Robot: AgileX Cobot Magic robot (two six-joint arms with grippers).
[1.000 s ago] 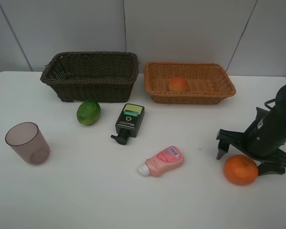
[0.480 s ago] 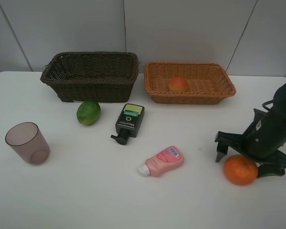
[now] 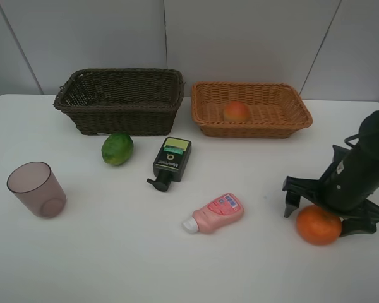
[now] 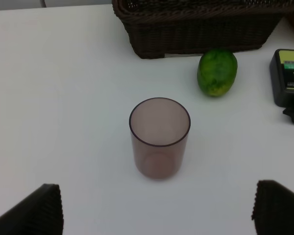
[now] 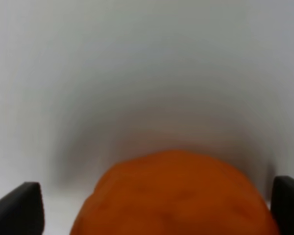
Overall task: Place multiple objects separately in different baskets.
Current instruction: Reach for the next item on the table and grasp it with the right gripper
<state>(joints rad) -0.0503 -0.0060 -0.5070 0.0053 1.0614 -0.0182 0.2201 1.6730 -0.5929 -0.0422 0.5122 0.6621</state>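
My right gripper (image 3: pixel 320 218) is open and low over the orange (image 3: pixel 318 226) at the table's right, one finger on each side. The right wrist view shows the orange (image 5: pixel 179 196) between the fingertips (image 5: pixel 14 208). My left gripper (image 4: pixel 157 210) is open, a little way from the upright purple-brown cup (image 4: pixel 159 137), and is out of the high view. The cup (image 3: pixel 36 189) stands at the left. The lime (image 3: pixel 117 148), black pump bottle (image 3: pixel 171 161) and pink bottle (image 3: pixel 215 213) lie on the table. The peach (image 3: pixel 236 111) lies in the tan basket (image 3: pixel 252 130). The dark basket (image 3: pixel 123 117) holds nothing I can see.
Both baskets stand side by side at the back of the white table, against a grey wall. In the left wrist view the lime (image 4: pixel 216 72) lies in front of the dark basket (image 4: pixel 196 36), with the pump bottle (image 4: pixel 289 81) beside it.
My right gripper has shifted slightly left, and its fingers still sit low around the orange. Nothing else has moved.
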